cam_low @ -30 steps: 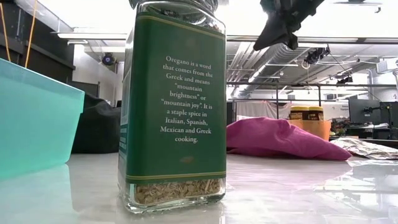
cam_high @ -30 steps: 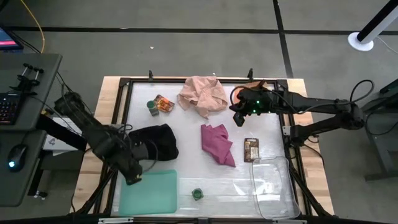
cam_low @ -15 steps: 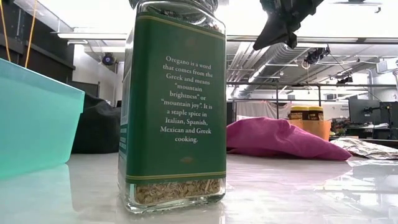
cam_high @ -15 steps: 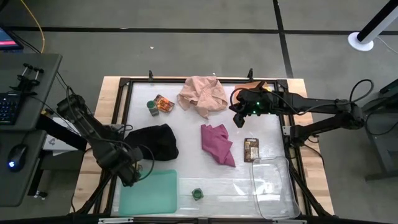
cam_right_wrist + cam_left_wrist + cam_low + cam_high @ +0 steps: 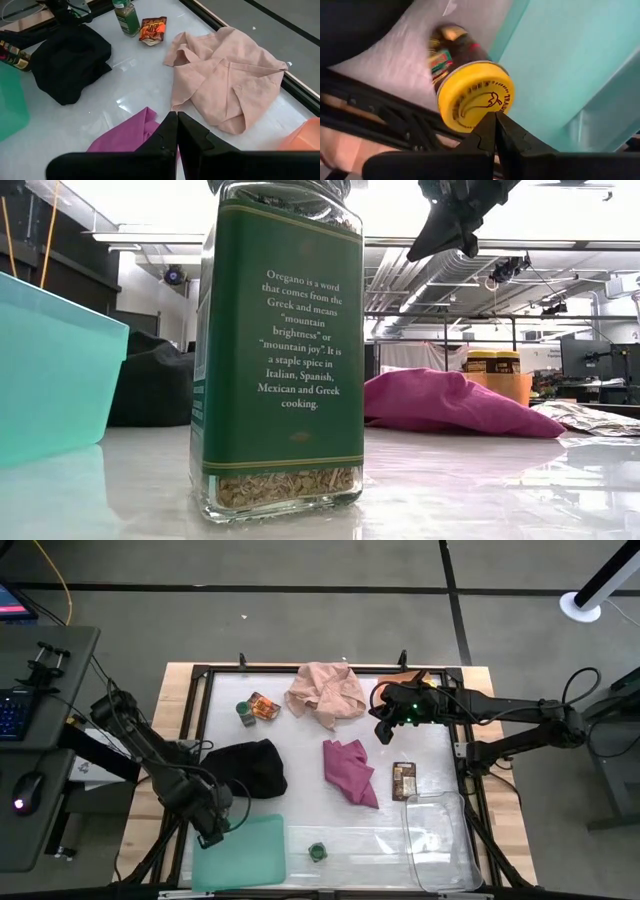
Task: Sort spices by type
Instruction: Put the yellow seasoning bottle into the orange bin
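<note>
yellow-lid jar [image 5: 470, 85] stood upright at table's left edge, just beside green tray [image 5: 240, 850], lid toward left gripper [image 5: 495, 120] | left gripper shut, empty, tips right at lid; long axis ran straight away from them | right gripper [image 5: 176, 120] shut, empty, far side near orange tray | left arm nearer

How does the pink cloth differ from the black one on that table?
The pink cloth is pale, spread wide at the table's far edge, with folds showing. The black cloth is dark, bunched into a lump and lies nearer the left side, by the green tray. Both are crumpled and lie loose on the white tabletop.
</note>
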Motion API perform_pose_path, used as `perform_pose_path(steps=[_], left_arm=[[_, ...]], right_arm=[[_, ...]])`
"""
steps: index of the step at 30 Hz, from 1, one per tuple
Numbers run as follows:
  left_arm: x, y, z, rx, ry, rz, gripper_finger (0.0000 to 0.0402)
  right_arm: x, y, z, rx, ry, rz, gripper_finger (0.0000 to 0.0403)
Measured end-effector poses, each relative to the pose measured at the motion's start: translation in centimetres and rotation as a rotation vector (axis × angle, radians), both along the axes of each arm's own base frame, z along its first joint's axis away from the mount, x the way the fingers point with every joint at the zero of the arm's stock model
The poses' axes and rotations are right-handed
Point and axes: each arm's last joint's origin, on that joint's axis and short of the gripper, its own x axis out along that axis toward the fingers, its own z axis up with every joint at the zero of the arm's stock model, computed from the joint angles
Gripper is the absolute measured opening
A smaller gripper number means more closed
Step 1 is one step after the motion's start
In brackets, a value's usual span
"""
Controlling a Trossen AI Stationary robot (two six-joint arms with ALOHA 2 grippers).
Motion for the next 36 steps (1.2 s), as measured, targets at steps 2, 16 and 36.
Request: perform_pose_path(steps=[2, 16, 36], left_arm=[[0.3, 0.3, -0.3, 0.045, -0.024, 0.007, 0.0], [3.3, 4.3, -0.1, 0.167, -0.135, 0.001, 0.0], [1.5, 6.7, -6.3, 0.146, -0.023, 0.468, 0.0]], right_arm=[[0.0, 0.0, 0.0, 0.0, 0.0, 0.0, 0.0], [0.0, 0.0, 0.0, 0.02, -0.01, -0.016, 0.0], [0.0, 0.0, 0.0, 0.045, -0.016, -0.026, 0.0]])
